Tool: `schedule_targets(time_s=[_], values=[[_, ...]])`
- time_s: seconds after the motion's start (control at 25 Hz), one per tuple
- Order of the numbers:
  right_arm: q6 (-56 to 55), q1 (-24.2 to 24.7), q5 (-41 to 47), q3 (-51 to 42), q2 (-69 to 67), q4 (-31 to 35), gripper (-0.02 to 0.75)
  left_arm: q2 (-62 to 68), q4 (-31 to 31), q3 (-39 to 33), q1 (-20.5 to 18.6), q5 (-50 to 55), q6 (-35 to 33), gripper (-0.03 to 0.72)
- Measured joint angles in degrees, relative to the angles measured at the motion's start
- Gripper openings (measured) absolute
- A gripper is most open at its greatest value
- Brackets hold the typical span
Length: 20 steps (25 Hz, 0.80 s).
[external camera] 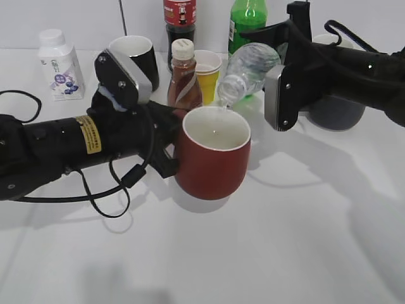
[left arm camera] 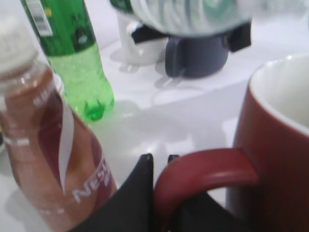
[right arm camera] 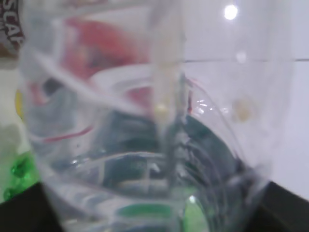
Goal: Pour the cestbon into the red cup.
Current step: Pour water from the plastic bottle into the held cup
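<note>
Two arms share this pour, and the nearer one matters first. The left tool (left arm camera: 157, 193) has its dark fingers closed around the loop handle of the red cup (external camera: 212, 158), which looks raised a little off the white surface (external camera: 266, 253) at the front and middle of the scene; its white inside shows hardly any water yet. That grip should stay firm and the cup level, since a handle hold lets a filling cup twist.

Just behind and above, the water bottle (external camera: 250, 66) hangs tilted neck-down, its open mouth right over the far rim of the cup. The right tool (external camera: 275, 76) is clamped on the bottle's body; in its own wrist view the clear ribbed plastic fills the picture. My judgement is that the pour is under way but early. Best is a slow added tilt, with the mouth kept inside the rim line, not at its edge.

Close behind the cup stand a brown coffee bottle (external camera: 184, 79) and a yellow cup (external camera: 207, 69), then a green soda bottle (external camera: 248, 19). Neither arm should swing back into them.
</note>
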<state>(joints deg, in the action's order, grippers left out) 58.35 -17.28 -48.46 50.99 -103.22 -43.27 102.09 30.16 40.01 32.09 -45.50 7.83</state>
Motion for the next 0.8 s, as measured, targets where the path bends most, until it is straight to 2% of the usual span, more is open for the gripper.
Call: schedule_targets(time_s=[0.8], values=[[9.1, 0.0, -3.0, 0.0, 0.0, 0.1, 0.473, 0.0, 0.9, 0.0, 0.0, 0.9, 0.0, 0.049]])
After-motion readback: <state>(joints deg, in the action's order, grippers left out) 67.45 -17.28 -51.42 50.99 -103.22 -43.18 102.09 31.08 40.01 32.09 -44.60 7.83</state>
